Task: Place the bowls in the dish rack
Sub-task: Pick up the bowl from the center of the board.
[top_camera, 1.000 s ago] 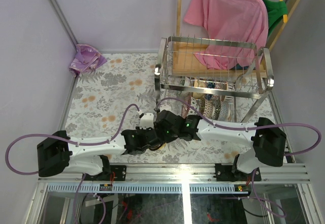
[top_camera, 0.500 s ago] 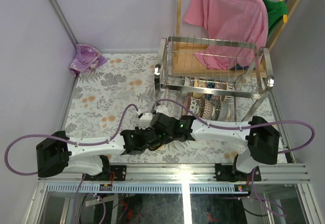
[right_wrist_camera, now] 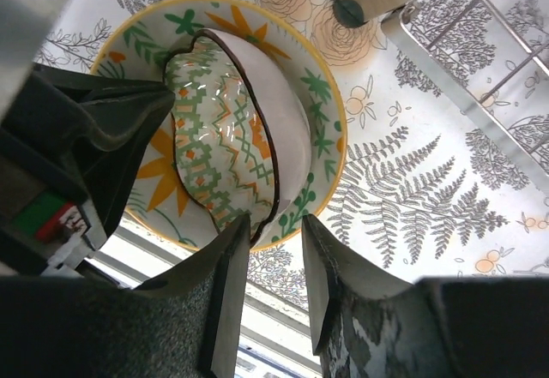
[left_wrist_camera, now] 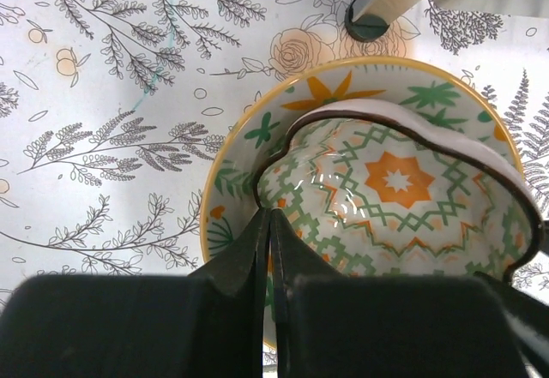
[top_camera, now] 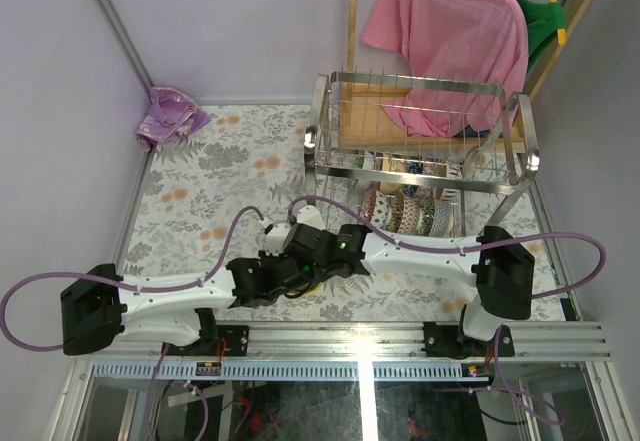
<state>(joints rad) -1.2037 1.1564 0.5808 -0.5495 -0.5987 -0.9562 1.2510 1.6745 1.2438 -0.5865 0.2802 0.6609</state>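
Note:
A small scalloped bowl [left_wrist_camera: 399,189] with a green and orange pattern sits inside a wider yellow-rimmed bowl [left_wrist_camera: 257,125] on the flowered cloth, just before a foot of the dish rack [left_wrist_camera: 369,27]. My left gripper [left_wrist_camera: 270,215] is shut, its tips at the small bowl's near rim. My right gripper [right_wrist_camera: 273,228] is open, one finger inside the small bowl [right_wrist_camera: 227,147] and the other outside the wide bowl [right_wrist_camera: 322,108], both rims between the jaws. From above, the arms hide both bowls. The steel dish rack [top_camera: 325,126] stands behind, with several bowls [top_camera: 410,211] on its lower tier.
A pink shirt [top_camera: 450,31] hangs on a wooden stand behind the rack. A purple bag [top_camera: 170,116] lies in the far left corner. Wall panels close in both sides. The rack's lower wire edge [right_wrist_camera: 480,95] runs close to the right of the bowls.
Both arms have shifted slightly left. The right gripper has turned a little over the stacked bowls, beside the left gripper.

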